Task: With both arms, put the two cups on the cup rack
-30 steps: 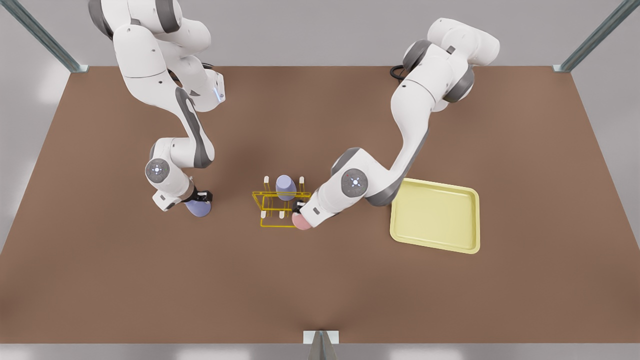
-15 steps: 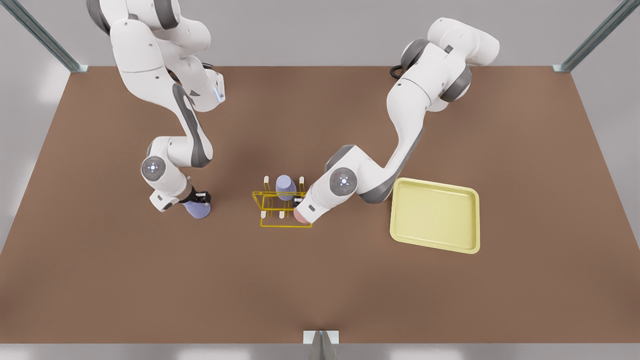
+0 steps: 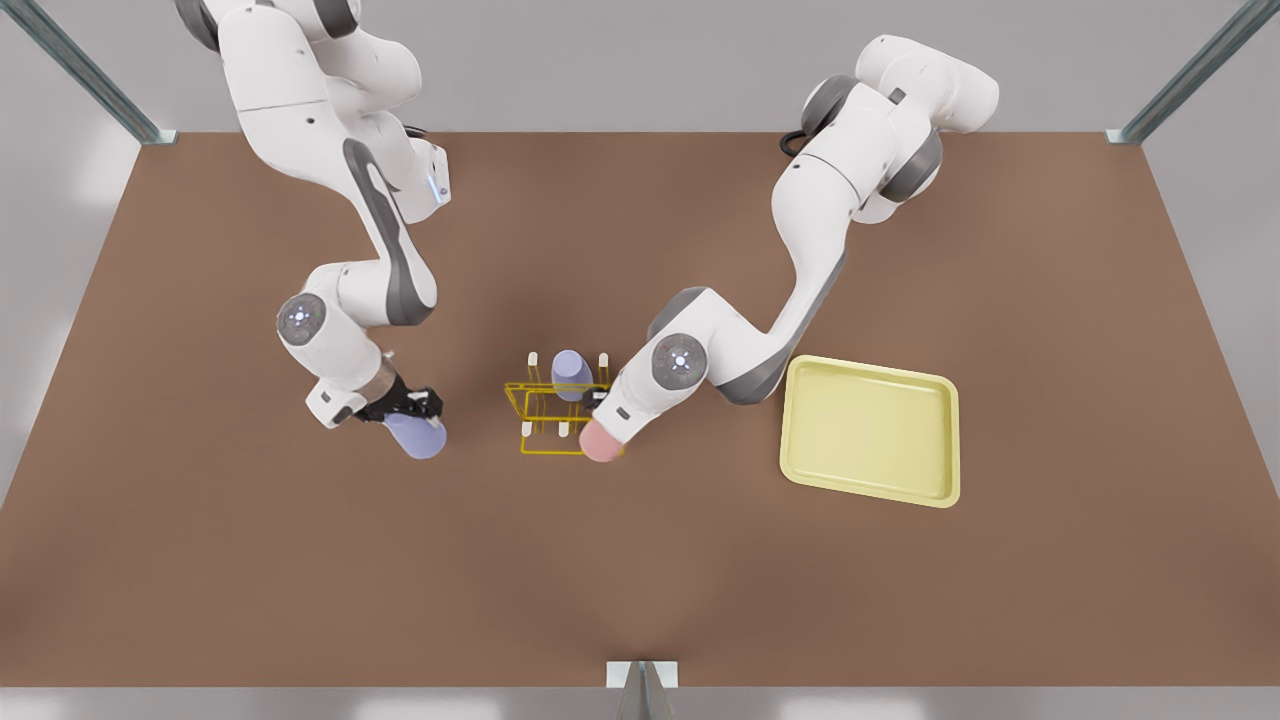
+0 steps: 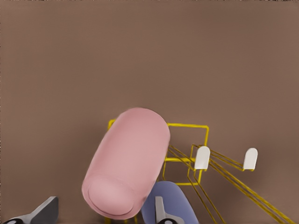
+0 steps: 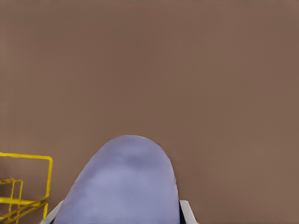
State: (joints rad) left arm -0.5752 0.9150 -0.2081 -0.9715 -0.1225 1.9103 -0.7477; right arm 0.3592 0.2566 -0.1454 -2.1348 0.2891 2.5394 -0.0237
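Note:
The yellow wire cup rack (image 3: 541, 451) stands mid-table with white pegs (image 4: 202, 157). One lavender cup (image 3: 569, 372) sits upside down on a back peg. My left gripper (image 3: 598, 408), on the arm at the front view's right, is open around the pink cup (image 3: 600, 441), which hangs tilted over the rack's front right corner (image 4: 187, 126). The pink cup (image 4: 126, 163) sits between grey fingers (image 4: 43, 212). On the front view's left, my right gripper (image 3: 415, 410) is shut on a lavender cup (image 3: 420, 438), left of the rack and apart from it. That cup (image 5: 124, 182) fills the space between white pads (image 5: 187, 211).
A pale-yellow flat tray (image 3: 870, 496) lies on the brown table to the front view's right of the rack. Both arms' elbows hang over the table behind the rack. A metal post (image 3: 641, 690) stands at the front edge.
My right gripper has carried the lavender cup toward the rack and slightly forward. My left arm's wrist has shifted toward the rack, and the pink cup has stayed at the front right corner.

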